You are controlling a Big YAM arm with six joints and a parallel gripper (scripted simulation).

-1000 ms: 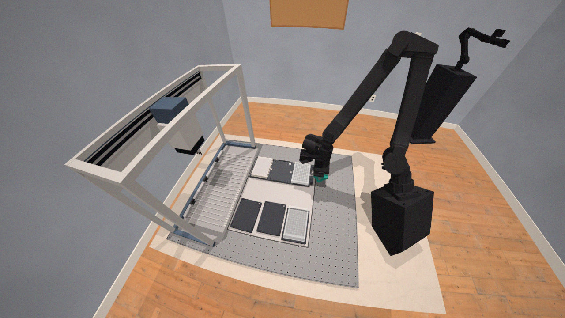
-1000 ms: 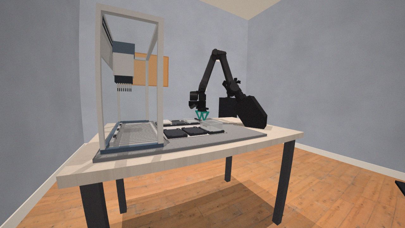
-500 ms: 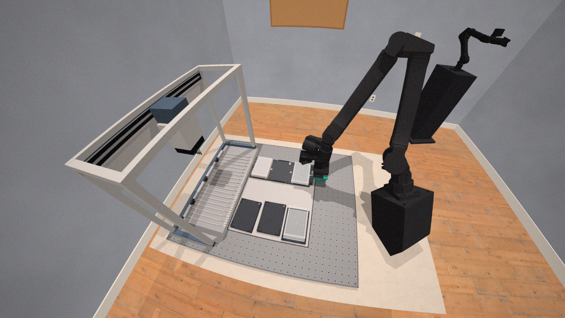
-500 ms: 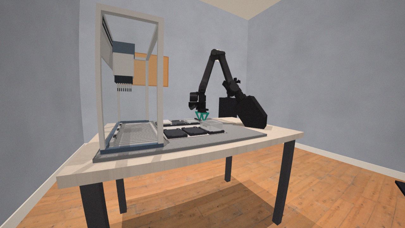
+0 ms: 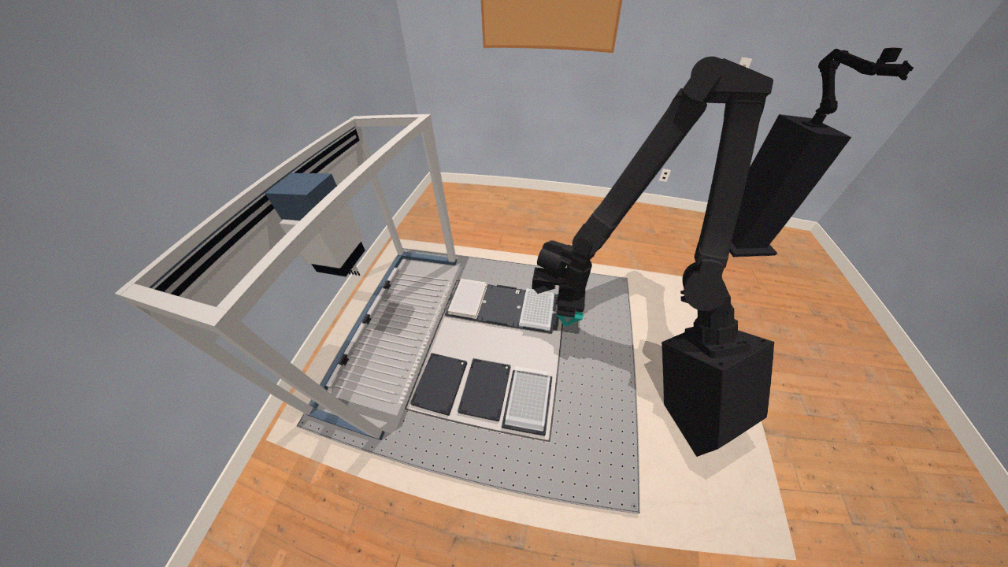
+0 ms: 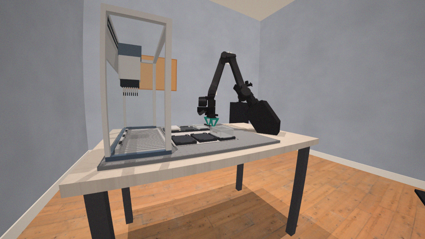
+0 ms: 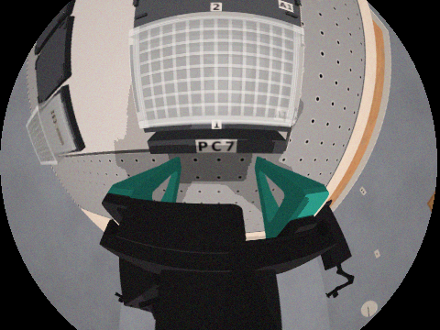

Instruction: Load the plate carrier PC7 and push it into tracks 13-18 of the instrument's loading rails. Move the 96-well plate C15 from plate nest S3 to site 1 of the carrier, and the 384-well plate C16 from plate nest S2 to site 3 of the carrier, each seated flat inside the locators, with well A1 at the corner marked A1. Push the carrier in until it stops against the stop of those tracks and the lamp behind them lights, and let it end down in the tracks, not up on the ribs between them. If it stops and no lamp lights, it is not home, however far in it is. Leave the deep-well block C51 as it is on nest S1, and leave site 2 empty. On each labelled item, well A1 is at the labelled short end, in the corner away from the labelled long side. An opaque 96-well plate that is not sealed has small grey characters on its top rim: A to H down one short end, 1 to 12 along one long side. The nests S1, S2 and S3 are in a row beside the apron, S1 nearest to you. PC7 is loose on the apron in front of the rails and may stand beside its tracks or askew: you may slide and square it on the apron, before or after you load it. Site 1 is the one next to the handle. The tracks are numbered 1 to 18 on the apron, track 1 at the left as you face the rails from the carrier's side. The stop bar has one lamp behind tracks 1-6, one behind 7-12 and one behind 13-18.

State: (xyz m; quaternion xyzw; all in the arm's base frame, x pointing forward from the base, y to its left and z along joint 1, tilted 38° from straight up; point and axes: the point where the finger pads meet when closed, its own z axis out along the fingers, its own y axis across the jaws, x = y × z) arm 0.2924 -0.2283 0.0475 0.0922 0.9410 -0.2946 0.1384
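Observation:
The carrier PC7 [image 5: 502, 304] lies on the apron in front of the rails [image 5: 394, 331], at the far end of their width. A clear gridded plate [image 5: 537, 309] sits on site 1 by the handle. It also shows in the wrist view [image 7: 215, 70]. A white plate [image 5: 467, 297] sits on site 3. My gripper [image 5: 569, 318] is open and empty. It hangs low just behind the handle end, where the PC7 label [image 7: 215, 146] shows, with its green fingers spread to either side.
The deep-well block [image 5: 527, 400] stands on nest S1. Nests S2 [image 5: 483, 389] and S3 [image 5: 438, 383] are dark and bare. The white instrument frame [image 5: 282, 232] with its pipetting head stands over the rails. The arm's base [image 5: 715, 384] is at the right.

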